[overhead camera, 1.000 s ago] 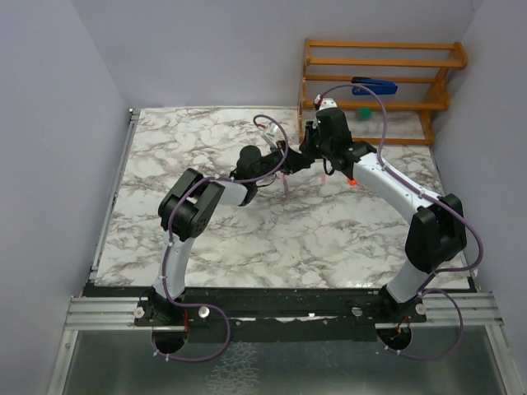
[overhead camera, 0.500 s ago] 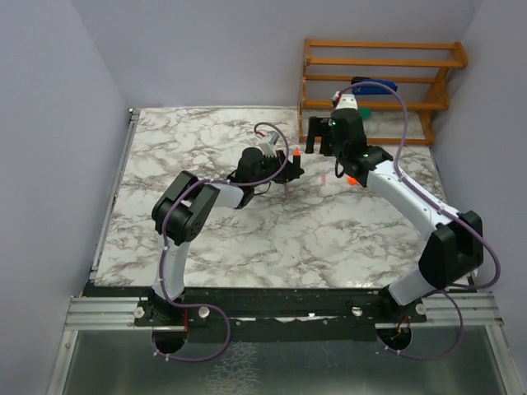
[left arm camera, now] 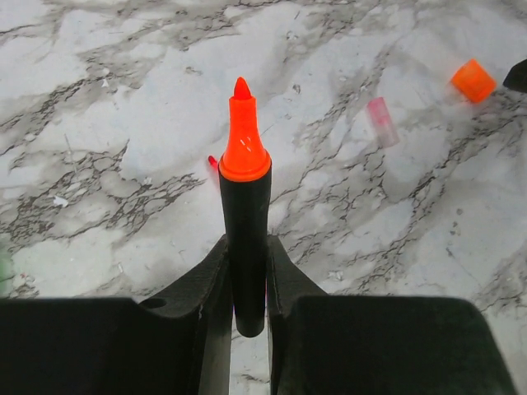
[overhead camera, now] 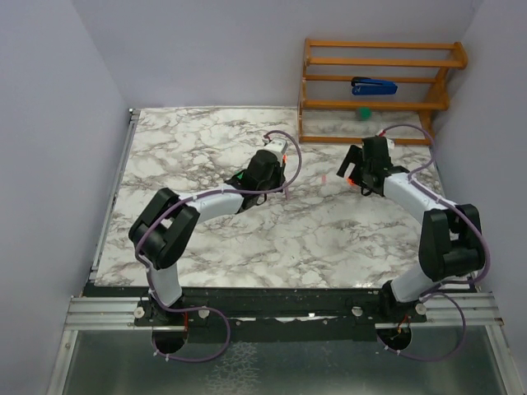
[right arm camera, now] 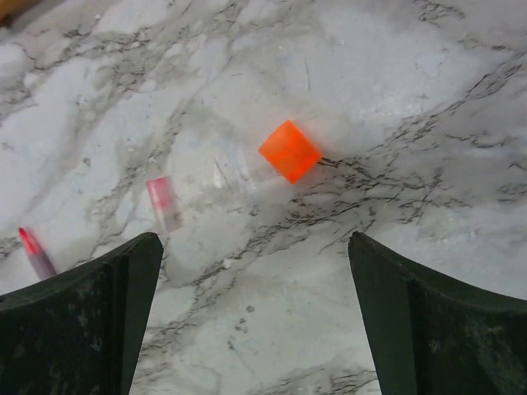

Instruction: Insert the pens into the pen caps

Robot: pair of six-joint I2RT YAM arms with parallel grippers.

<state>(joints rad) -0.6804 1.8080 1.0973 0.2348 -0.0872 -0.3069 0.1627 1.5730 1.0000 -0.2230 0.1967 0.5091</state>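
My left gripper point(left arm camera: 245, 247) is shut on a black pen point(left arm camera: 244, 222) whose bare orange tip point(left arm camera: 242, 136) points forward over the marble. An orange pen cap point(left arm camera: 473, 80) and a pale pink cap point(left arm camera: 381, 121) lie ahead to the right. My right gripper point(right arm camera: 254, 247) hangs open low over the table, with nothing between its fingers. The orange cap point(right arm camera: 289, 151) lies just beyond them. The pink cap point(right arm camera: 162, 202) and the red-tipped end of a slim pale pen point(right arm camera: 34, 253) lie to the left. A green cap point(overhead camera: 363, 113) sits on the rack's bottom shelf.
A wooden rack point(overhead camera: 379, 62) stands at the back right, with a blue stapler-like object point(overhead camera: 375, 83) on its middle shelf. The marble tabletop point(overhead camera: 206, 222) stretches to the left and front. Both grippers point(overhead camera: 278, 174) point(overhead camera: 356, 167) hang near each other at mid-table.
My right gripper has opened, pulled away from the left gripper and dropped low over the orange cap. The left gripper keeps the pen and has shifted slightly to the front and left, and lower.
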